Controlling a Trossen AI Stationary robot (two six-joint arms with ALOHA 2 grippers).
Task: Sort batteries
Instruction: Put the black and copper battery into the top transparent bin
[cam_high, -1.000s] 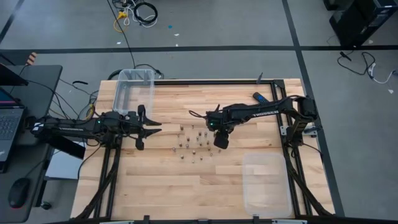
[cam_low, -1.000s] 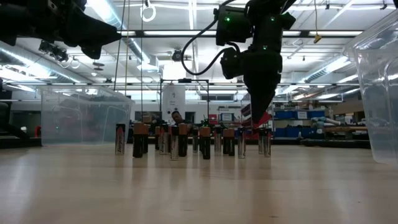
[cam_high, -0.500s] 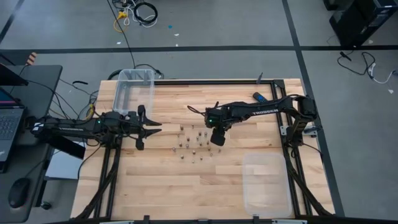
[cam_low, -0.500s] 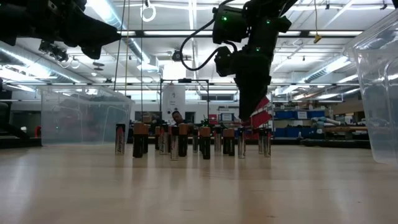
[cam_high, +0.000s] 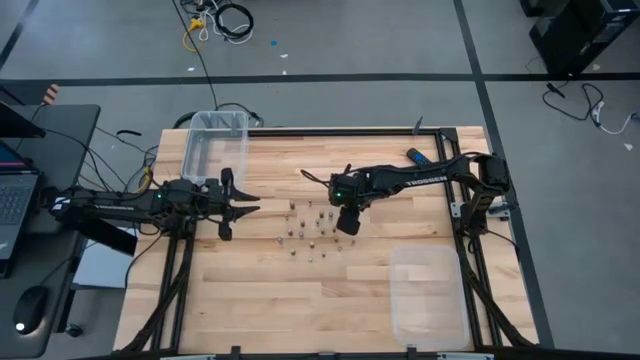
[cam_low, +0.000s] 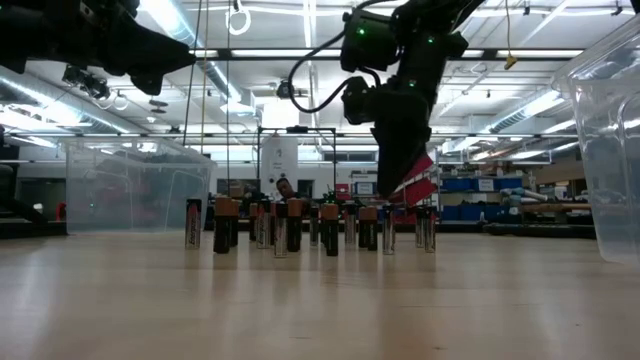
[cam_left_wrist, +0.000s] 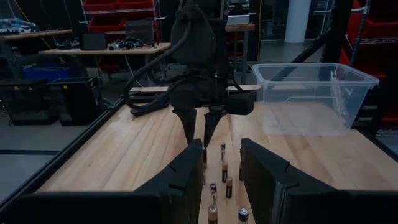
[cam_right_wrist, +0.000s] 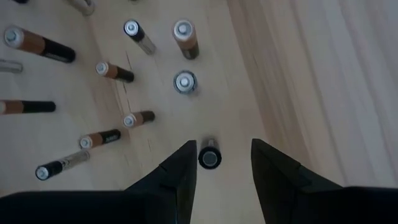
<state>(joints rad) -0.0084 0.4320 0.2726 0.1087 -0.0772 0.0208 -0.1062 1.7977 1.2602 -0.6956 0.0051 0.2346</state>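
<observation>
Several small batteries (cam_high: 310, 230) stand upright on their ends in a loose cluster at the table's middle, some copper-and-black, some silvery (cam_low: 300, 225). My right gripper (cam_high: 348, 224) hangs over the cluster's right edge, pointing steeply down, open (cam_right_wrist: 222, 163). One dark-topped battery (cam_right_wrist: 209, 155) stands on the table between its fingertips, nearer one finger, and I see no touch. My left gripper (cam_high: 240, 205) waits level and open (cam_left_wrist: 221, 167) above the table, left of the cluster.
A clear bin (cam_high: 215, 145) stands at the far left and another clear bin (cam_high: 428, 295) at the near right. A black-and-blue bar (cam_high: 418, 157) lies at the far right. Bare wood lies in front of the cluster.
My right gripper has tipped at the wrist, and its fingertips have swung a little toward the table's left, closer over the right edge of the battery cluster. Its fingers have stayed open. The batteries have not moved.
</observation>
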